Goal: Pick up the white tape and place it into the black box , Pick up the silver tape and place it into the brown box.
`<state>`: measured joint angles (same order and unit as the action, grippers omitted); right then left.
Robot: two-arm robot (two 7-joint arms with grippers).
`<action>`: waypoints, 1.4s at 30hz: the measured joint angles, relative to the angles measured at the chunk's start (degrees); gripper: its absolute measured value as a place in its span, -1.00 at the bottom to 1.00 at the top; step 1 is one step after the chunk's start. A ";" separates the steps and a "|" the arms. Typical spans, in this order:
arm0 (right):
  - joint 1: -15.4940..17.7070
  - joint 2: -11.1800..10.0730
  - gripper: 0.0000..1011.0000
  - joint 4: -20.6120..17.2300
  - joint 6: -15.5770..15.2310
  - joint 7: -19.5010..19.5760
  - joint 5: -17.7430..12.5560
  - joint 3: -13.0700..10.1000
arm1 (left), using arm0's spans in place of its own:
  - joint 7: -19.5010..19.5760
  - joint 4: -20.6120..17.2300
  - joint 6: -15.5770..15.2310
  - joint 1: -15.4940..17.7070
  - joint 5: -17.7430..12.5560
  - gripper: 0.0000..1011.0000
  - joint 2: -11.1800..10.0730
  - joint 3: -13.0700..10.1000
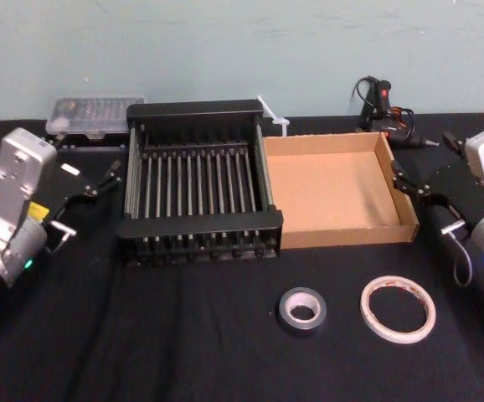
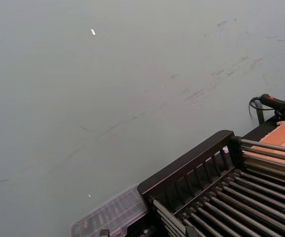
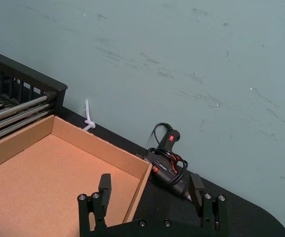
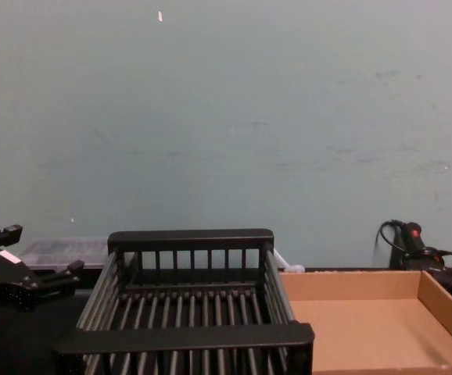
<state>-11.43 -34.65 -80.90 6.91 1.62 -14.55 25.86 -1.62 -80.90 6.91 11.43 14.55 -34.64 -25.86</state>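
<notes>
The white tape (image 1: 398,308) lies flat on the black cloth at the front right. The silver tape (image 1: 302,311) rests just left of it. Behind them stand the black box (image 1: 200,113) and the brown box (image 1: 340,237) side by side, both with nothing inside. My left gripper (image 1: 87,201) hovers open beside the black box's left wall (image 4: 191,241). To the right of the brown box (image 3: 103,148) hangs my right gripper (image 1: 424,203), fingers (image 3: 104,186) spread wide with nothing between them. Both tapes sit apart from the grippers.
A clear plastic case (image 1: 94,115) sits behind the black box at the back left. A black glue gun with cables (image 1: 387,111) lies behind the brown box, and a white zip tie (image 1: 274,117) between the boxes. A pale green wall closes the back.
</notes>
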 joint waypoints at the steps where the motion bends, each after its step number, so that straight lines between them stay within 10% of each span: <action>1: 0.00 0.00 0.98 0.00 0.00 0.00 0.00 0.00 | 0.00 0.00 0.00 0.00 0.00 0.98 0.00 0.00; 42: 0.00 0.00 0.98 0.00 0.00 0.00 0.00 0.00 | 0.00 0.00 0.00 0.00 0.00 0.98 0.00 0.00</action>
<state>-11.43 -34.65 -80.90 6.90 1.62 -14.55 25.86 -1.62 -80.90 6.91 11.43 14.55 -34.65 -25.86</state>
